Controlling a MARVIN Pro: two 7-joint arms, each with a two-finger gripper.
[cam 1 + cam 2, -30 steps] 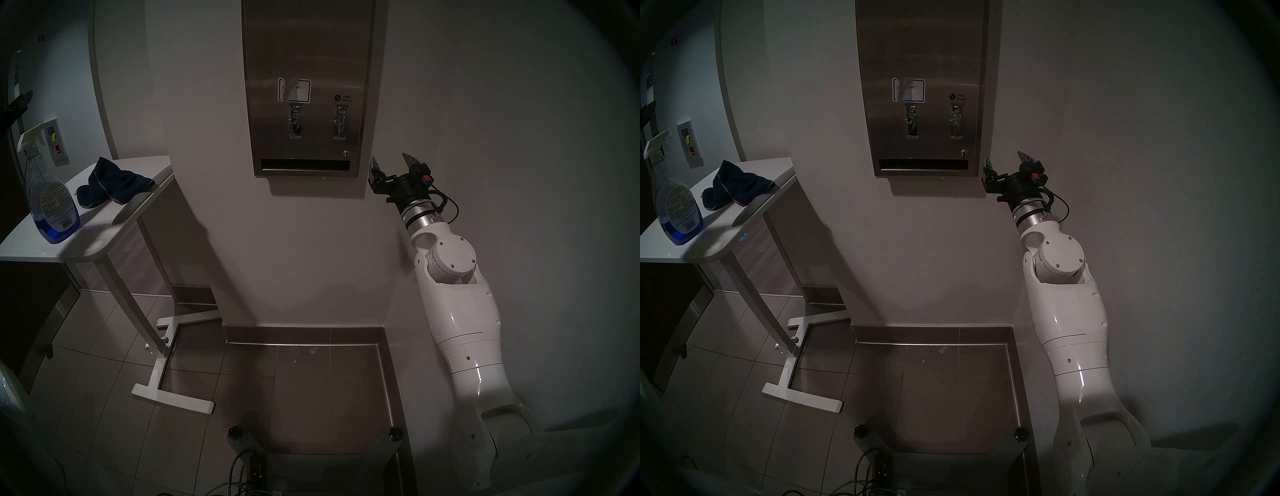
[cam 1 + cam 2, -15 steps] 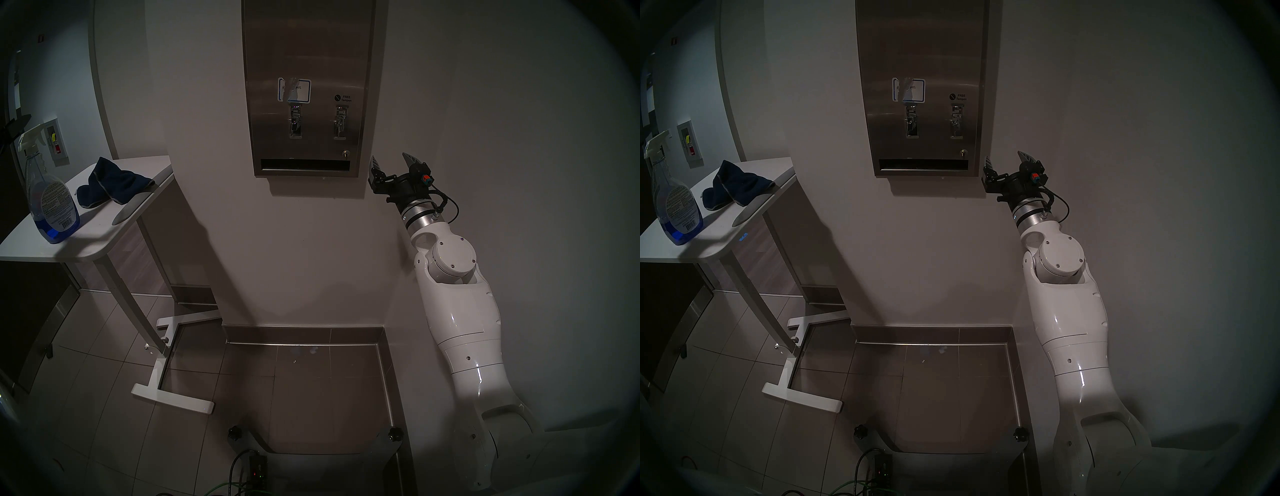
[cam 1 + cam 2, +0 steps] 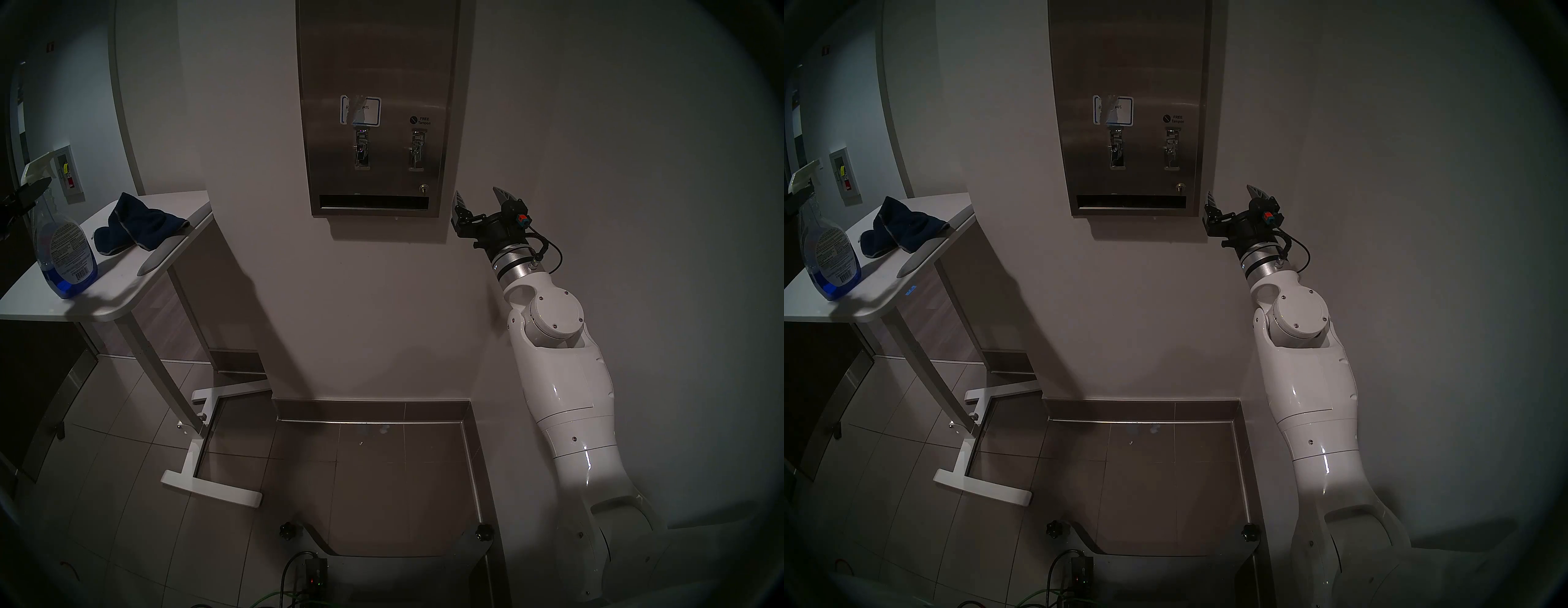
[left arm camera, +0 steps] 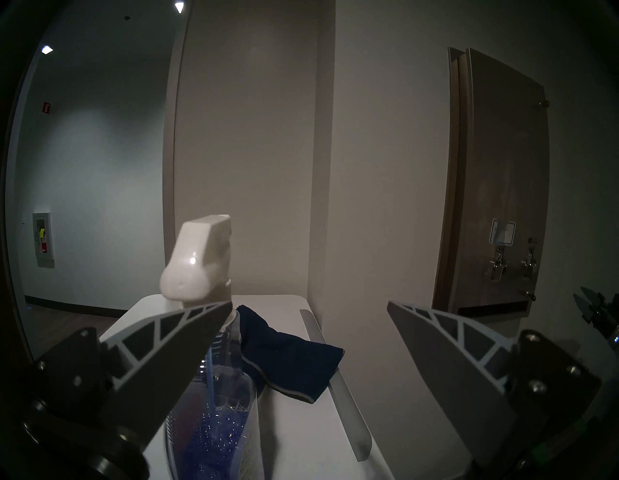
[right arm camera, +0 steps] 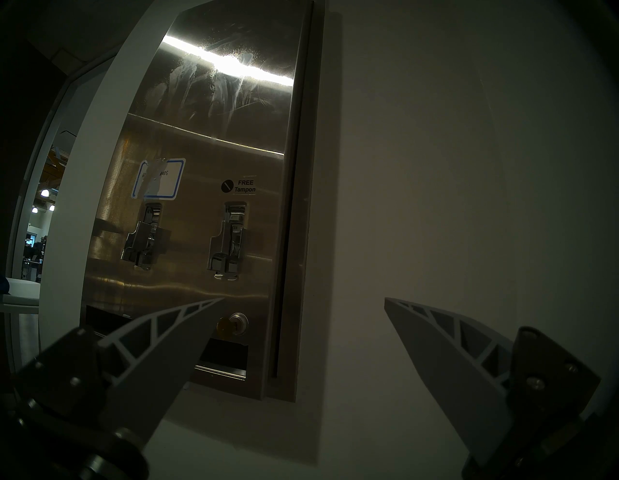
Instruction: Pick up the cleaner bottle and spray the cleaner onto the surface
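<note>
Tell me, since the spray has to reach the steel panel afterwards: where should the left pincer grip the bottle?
Grip the cleaner bottle at its narrow neck just below the white trigger head, coming in level from the near side. It stands upright, and the open left pincer is already at that height but offset to the bottle's right.

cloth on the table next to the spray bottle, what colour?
Dark navy blue cloth with a lighter grey edge trim, clearest in the left wrist view.
</note>
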